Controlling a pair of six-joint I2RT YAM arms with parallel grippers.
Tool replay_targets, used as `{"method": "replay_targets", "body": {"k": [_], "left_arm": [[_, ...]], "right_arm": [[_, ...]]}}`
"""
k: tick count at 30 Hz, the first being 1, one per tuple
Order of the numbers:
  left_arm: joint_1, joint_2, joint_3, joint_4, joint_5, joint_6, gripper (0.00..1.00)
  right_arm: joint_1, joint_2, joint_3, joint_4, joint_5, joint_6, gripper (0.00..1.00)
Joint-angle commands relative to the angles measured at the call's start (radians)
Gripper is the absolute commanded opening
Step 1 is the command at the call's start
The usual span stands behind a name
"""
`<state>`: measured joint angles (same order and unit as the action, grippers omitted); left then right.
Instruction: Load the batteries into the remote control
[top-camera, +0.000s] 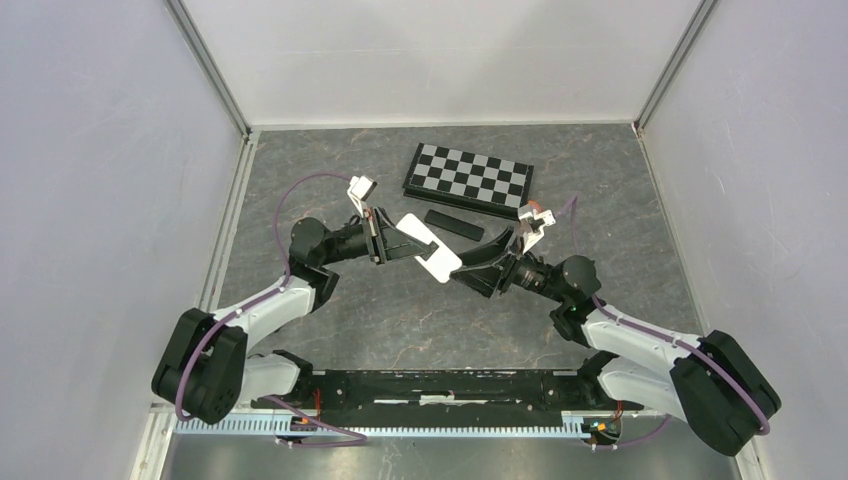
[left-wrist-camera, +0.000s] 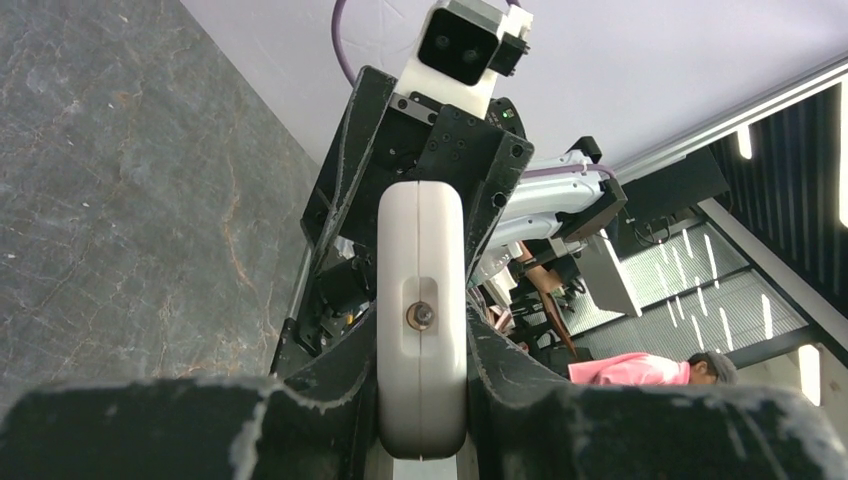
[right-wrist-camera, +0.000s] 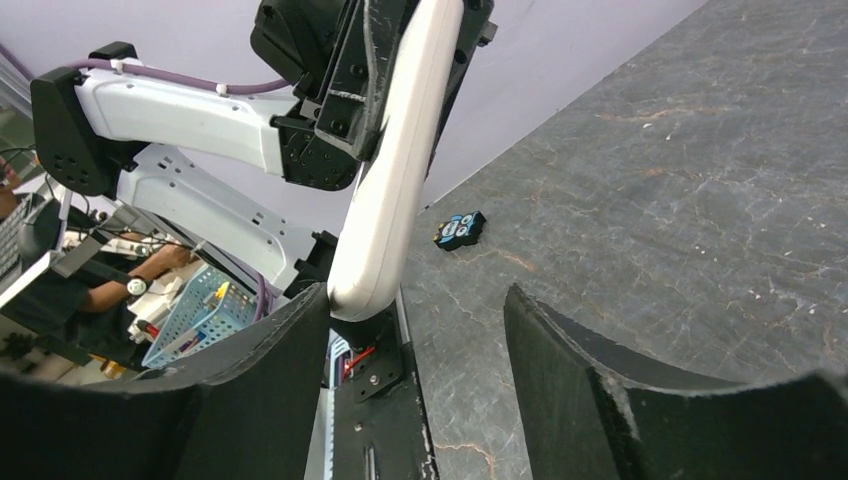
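My left gripper (top-camera: 385, 245) is shut on a white remote control (top-camera: 425, 245), which it holds above the table, pointing towards the right arm. In the left wrist view the remote (left-wrist-camera: 420, 300) sits edge-on, clamped between both fingers (left-wrist-camera: 300, 400). My right gripper (top-camera: 470, 268) is open at the remote's free end. In the right wrist view the rounded tip of the remote (right-wrist-camera: 395, 180) lies against the left finger (right-wrist-camera: 250, 380), and the other finger (right-wrist-camera: 600, 370) stands well apart from it. I cannot make out the batteries for certain.
A folded chessboard (top-camera: 470, 175) lies at the back of the table, with a slim black bar (top-camera: 452, 224) in front of it. A small dark and blue object (right-wrist-camera: 460, 230) lies on the table near the left arm's base. Walls enclose three sides.
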<state>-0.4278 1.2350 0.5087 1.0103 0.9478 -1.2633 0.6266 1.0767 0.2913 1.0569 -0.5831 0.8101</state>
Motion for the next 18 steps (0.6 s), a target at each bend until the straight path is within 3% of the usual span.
{"method": "replay_targets", "body": {"k": [1, 7, 11, 14, 18], "left_arm": [[-0.004, 0.007, 0.017, 0.103, 0.019, -0.015, 0.02], [-0.013, 0.023, 0.003, 0.208, 0.028, -0.055, 0.02], [-0.045, 0.042, 0.002, 0.277, 0.054, -0.079, 0.02], [-0.071, 0.051, -0.001, 0.290, 0.063, -0.075, 0.02], [-0.104, 0.050, -0.002, 0.261, 0.065, -0.042, 0.02]], "right_arm": [[0.017, 0.023, 0.051, -0.010, 0.072, 0.045, 0.63], [0.075, 0.076, 0.107, -0.207, 0.218, 0.006, 0.41], [0.088, 0.106, 0.110, -0.206, 0.270, 0.018, 0.31], [0.105, 0.128, 0.129, -0.237, 0.315, 0.023, 0.24], [0.122, 0.156, 0.198, -0.420, 0.391, 0.017, 0.21]]}}
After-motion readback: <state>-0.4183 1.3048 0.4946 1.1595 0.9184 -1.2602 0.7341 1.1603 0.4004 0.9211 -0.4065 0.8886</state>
